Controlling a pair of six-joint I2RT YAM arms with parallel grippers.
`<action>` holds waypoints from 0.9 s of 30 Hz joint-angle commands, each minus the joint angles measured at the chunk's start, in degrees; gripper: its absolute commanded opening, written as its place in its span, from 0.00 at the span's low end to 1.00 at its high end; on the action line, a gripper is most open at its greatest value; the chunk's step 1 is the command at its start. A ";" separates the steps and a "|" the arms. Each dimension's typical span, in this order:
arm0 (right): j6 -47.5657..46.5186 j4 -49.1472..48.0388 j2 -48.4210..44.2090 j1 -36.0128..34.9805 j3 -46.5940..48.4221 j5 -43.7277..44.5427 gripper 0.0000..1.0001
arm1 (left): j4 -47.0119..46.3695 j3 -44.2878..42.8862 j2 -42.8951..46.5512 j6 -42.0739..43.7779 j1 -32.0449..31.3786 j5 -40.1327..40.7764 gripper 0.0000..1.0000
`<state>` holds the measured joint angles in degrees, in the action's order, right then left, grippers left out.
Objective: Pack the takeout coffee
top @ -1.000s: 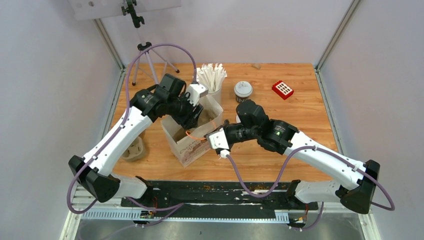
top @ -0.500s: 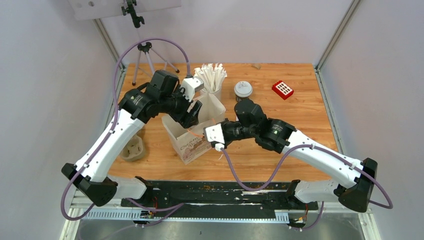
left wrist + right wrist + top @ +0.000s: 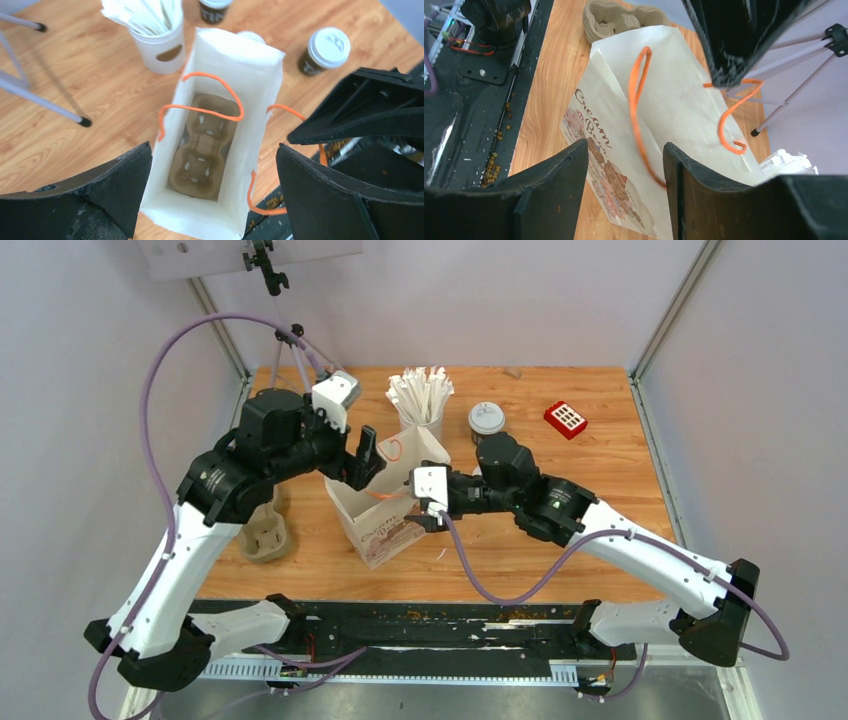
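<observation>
I see left claw [image 3: 214, 160] and right claw [image 3: 625, 150] spread, empty: carrier [image 3: 202, 150] sits in bag [image 3: 240, 45], all three coffee cups [image 3: 327, 49] [image 3: 215, 7] unpacked on tabletop [image 3: 60, 60].

Below the left gripper [image 3: 212, 167], between its fingers, a white paper bag with orange handles [image 3: 250, 80] is stood, a beige pulp cup carrier [image 3: 202, 145] laid inside, with a white cup of wrapped sticks [image 3: 157, 47] and three white-lidded dark brown paper cups [image 3: 325, 50] [image 3: 215, 7] set beyond.
</observation>
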<state>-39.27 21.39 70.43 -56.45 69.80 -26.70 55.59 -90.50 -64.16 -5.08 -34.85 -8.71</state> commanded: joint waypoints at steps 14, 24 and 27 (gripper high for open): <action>30.88 0.88 -10.00 -0.16 3.99 24.29 0.67 | 4.11 14.32 18.14 -23.38 -0.24 24.34 1.00; 42.62 18.15 2.37 11.28 19.90 32.14 0.63 | 0.67 21.98 24.95 -27.41 -0.29 18.17 1.00; 41.55 19.11 6.37 13.92 22.25 27.64 0.62 | 1.31 21.55 26.53 -29.45 -0.28 18.69 1.00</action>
<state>-1.39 35.77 72.64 -45.67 88.23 3.66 58.89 -68.03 -40.01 -31.62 -34.89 10.98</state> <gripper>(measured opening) 0.625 0.997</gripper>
